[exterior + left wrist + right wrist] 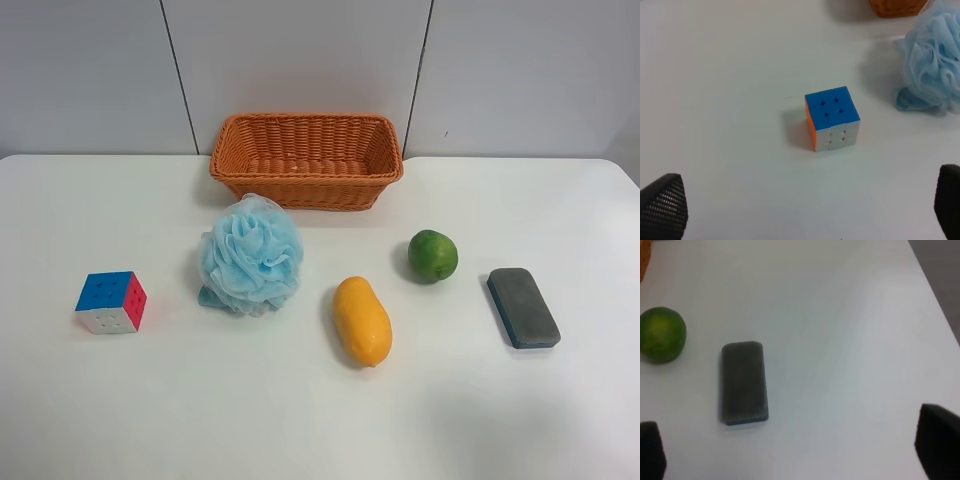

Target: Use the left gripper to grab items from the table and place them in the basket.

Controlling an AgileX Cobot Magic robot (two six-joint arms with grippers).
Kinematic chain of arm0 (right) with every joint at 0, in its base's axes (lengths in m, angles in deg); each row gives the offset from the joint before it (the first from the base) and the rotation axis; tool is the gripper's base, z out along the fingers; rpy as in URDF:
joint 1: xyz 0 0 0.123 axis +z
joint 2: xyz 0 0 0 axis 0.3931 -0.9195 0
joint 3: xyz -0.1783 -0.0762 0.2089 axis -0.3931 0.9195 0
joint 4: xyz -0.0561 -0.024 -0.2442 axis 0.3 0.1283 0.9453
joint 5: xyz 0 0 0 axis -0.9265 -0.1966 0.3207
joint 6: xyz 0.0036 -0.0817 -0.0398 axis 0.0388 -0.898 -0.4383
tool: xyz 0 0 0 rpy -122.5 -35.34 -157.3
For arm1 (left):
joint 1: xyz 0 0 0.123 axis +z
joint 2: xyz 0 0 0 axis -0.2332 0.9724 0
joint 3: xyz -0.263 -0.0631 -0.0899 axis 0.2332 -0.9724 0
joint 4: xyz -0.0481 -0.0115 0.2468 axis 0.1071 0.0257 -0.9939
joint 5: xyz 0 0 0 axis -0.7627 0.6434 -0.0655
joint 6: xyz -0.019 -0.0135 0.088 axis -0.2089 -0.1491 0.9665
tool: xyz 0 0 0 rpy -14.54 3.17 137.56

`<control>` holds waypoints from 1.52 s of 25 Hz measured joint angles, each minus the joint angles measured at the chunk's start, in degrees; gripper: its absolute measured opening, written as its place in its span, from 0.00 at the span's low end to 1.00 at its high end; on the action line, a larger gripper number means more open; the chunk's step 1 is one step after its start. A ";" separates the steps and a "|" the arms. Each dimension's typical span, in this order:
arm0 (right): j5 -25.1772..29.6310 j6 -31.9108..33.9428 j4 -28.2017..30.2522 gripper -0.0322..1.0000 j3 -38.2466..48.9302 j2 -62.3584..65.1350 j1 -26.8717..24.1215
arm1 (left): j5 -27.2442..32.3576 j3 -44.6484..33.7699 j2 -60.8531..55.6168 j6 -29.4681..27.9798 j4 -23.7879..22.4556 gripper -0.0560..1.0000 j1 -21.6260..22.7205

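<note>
Mango (pixel 362 320) lies nearest, mid-desk; pouf (pixel 251 255) just before the basket (pixel 306 160) at the desk's (pixel 120 420) far edge, no arms showing. Right wrist: right fingers (pixel 937 440) spread, empty, over block (pixel 744 382) and lime (pixel 661 335). Left wrist: left fingers (pixel 665 207) spread, empty, cube (pixel 832 117) centred, pouf off toward basket. Risk: pinching loose mesh only, pouf slips out or snags the rim.
</note>
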 joint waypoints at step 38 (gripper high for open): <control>0.00 0.00 0.00 0.99 0.00 0.00 0.00 | -0.01 8.90 16.22 -1.38 0.58 0.99 0.00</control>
